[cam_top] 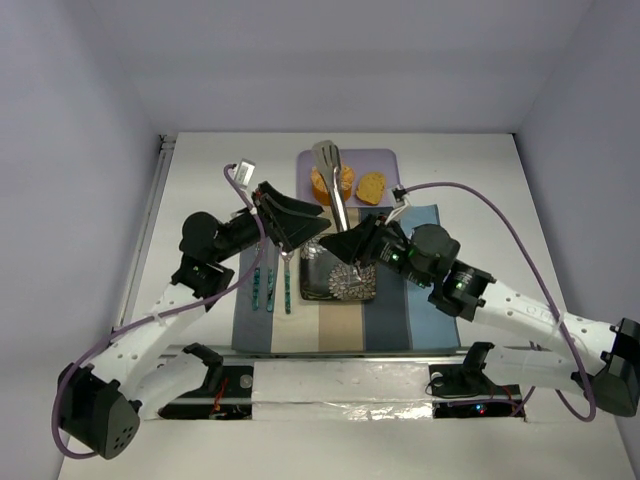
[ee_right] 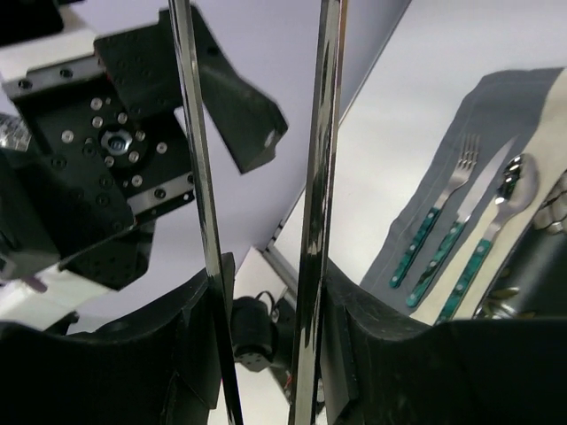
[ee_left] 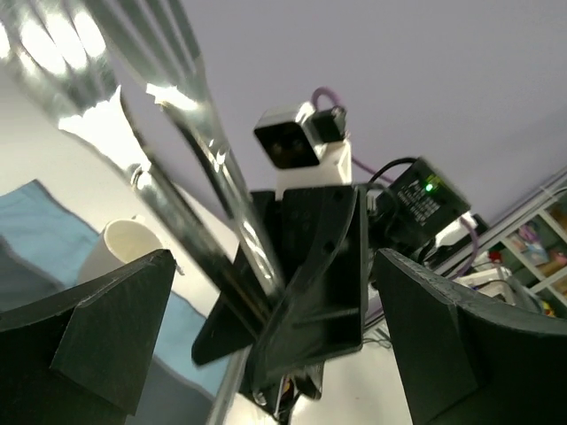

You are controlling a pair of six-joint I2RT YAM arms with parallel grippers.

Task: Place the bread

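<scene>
The bread (cam_top: 371, 186), a small golden slice with a brown crust, lies on the purple board (cam_top: 380, 158) next to the larger muffin-like bread. Metal tongs (cam_top: 327, 155) reach over the muffin-like bread, their two arms (ee_right: 319, 177) running between my right gripper's fingers. My right gripper (cam_top: 345, 243) (ee_right: 266, 345) is part open around the tongs' handle end. My left gripper (cam_top: 300, 222) (ee_left: 275, 336) stands wide open just left of it, with the tongs (ee_left: 190, 115) and the right gripper's body between its fingers but untouched. Neither wrist view shows the bread.
A dark tray (cam_top: 310, 290) with a silvery flower pattern sits on the striped placemat (cam_top: 400, 310) below the grippers. Green-handled cutlery (cam_top: 272, 285) (ee_right: 461, 239) lies at the mat's left. A white cup (ee_left: 120, 252) shows in the left wrist view.
</scene>
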